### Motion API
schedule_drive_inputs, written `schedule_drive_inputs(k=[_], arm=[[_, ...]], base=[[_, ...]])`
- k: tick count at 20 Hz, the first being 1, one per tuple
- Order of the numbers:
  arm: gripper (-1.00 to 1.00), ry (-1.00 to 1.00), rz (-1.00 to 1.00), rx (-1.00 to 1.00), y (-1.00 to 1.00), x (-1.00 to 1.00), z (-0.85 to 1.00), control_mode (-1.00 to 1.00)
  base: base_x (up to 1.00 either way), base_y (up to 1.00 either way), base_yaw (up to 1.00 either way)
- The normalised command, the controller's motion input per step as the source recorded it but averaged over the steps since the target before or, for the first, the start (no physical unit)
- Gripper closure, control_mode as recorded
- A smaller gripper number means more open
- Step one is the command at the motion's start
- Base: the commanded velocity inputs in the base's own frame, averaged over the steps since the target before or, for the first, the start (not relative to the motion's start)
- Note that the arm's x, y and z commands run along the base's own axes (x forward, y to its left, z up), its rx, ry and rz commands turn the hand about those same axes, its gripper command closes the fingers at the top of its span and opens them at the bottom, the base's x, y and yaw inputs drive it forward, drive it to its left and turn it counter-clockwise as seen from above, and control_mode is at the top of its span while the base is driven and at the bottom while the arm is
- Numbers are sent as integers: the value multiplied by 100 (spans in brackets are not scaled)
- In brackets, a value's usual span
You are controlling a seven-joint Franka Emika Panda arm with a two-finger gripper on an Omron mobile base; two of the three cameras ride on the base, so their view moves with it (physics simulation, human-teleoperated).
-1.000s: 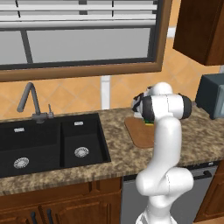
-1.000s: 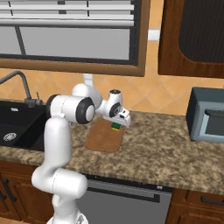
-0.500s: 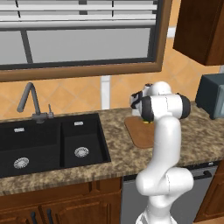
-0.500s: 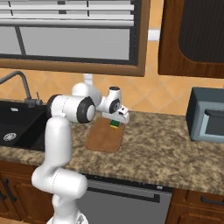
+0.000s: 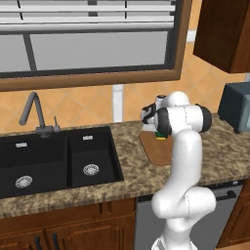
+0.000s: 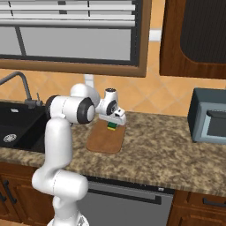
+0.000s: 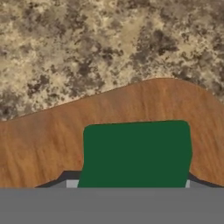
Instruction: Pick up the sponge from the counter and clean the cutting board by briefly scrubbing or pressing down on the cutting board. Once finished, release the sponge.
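Directly beneath the gripper (image 6: 113,124) sits the sponge (image 6: 112,127), held between the narrowly set jaws, its yellow layer a thin sliver under the dark green top in the right base view. From the hand camera the sponge (image 7: 136,153) is a broad green block whose near edge is cut off at the bottom, and the fingertips themselves can just be made out beside it. Under the sponge lies the cutting board (image 7: 52,131), with its far rounded corner visible; whether the sponge presses on the wood or hangs just above it cannot be told. Beyond the board's edge runs the speckled counter (image 7: 87,43). Seen from the left base camera, the arm's white forearm covers most of the gripper (image 5: 157,132) and the board's (image 5: 155,151) right part; the sponge (image 5: 159,136) is a small green and yellow patch peeking out below the hand.
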Motion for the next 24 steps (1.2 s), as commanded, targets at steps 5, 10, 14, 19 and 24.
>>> schedule_drive_inputs(k=[5, 10, 14, 19, 24], arm=[[100, -1, 0, 0, 7, -12, -13, -100], [100, -1, 0, 0, 31, -23, 0, -100], [100, -1, 0, 0, 34, -13, -21, -100], [100, 0, 0, 0, 21, -1, -43, -100], [100, 0, 0, 0, -5, -19, -10, -100]], base=[[0, 0, 0], [0, 0, 0], [0, 0, 0], [0, 0, 0], [0, 0, 0]])
